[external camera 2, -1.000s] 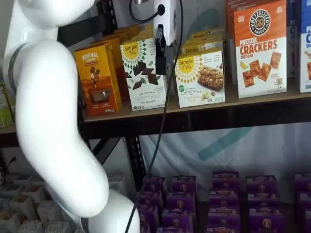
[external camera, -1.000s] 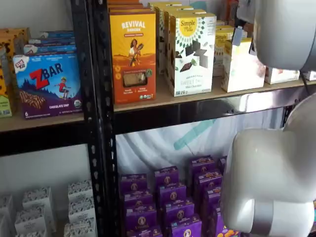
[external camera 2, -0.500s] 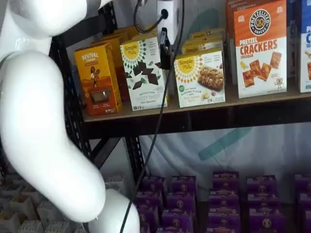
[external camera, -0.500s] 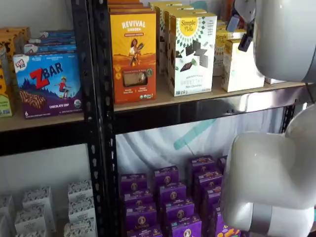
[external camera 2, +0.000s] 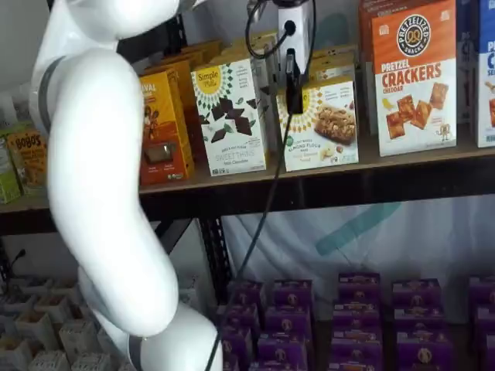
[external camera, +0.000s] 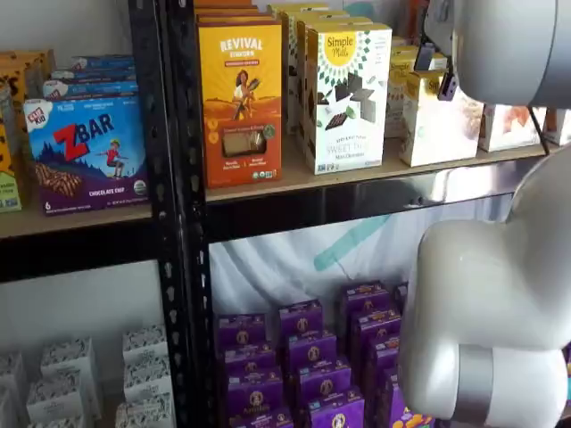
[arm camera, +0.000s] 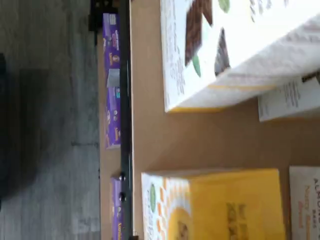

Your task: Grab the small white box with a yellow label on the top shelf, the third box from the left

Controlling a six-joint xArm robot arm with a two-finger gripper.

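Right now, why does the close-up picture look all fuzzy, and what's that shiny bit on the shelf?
The wrist view is soft and out of focus, so the print on the Simple Mills box is unreadable. In a shelf view, glare brightens the top shelf front rail.

The top shelf (external camera 2: 402, 158) was a matt tan wooden board, its front rail (external camera: 375, 198) glossy dark metal that threw back light. The rack post (external camera: 178, 223) was matt black perforated metal. The small white box (external camera: 437, 120) looked like smooth printed cardboard. The arm's shell (external camera 2: 100, 193) was smooth, slightly glossy white plastic.
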